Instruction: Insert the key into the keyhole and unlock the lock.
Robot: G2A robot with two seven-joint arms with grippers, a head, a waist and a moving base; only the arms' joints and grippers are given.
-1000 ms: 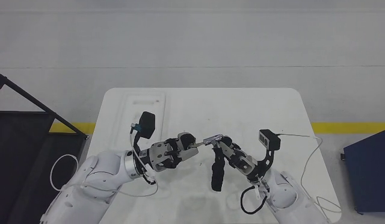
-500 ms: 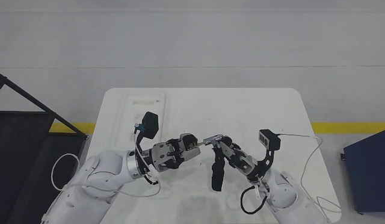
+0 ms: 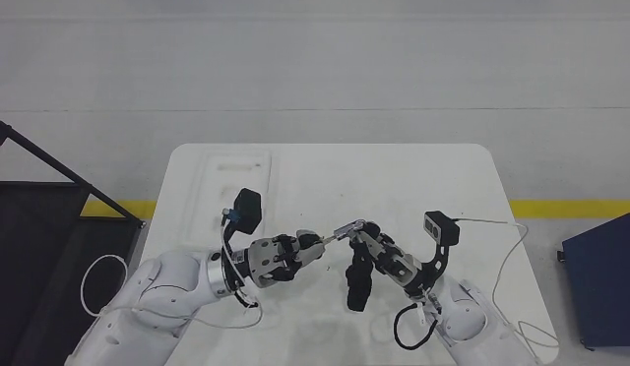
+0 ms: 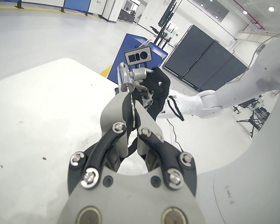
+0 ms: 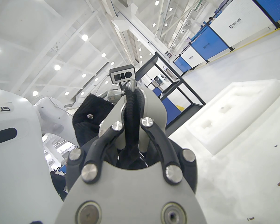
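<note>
My left gripper (image 4: pixel 130 104) is shut on the flat metal key (image 4: pixel 132 114). The key's tip touches the end face of the silver lock (image 4: pixel 124 78), where the keyhole is. In the top view the left gripper (image 3: pixel 311 240) and right gripper (image 3: pixel 363 238) face each other above the table's near middle, with the lock (image 3: pixel 346 230) between them. My right gripper (image 5: pixel 130 94) is shut on the lock (image 5: pixel 112 93) through a black cloth (image 5: pixel 89 115). The cloth hangs below it (image 3: pixel 355 282). How deep the key sits cannot be told.
A white foam tray (image 3: pixel 236 174) with moulded recesses (image 5: pixel 235 113) lies at the table's far left, also seen from the right wrist. The white table (image 3: pixel 423 179) is bare at the far right. A thin cable (image 3: pixel 512 253) trails by the right arm.
My left arm has shifted a little toward the table's near edge and turned its wrist, keeping the key at the lock. The right arm has held still.
</note>
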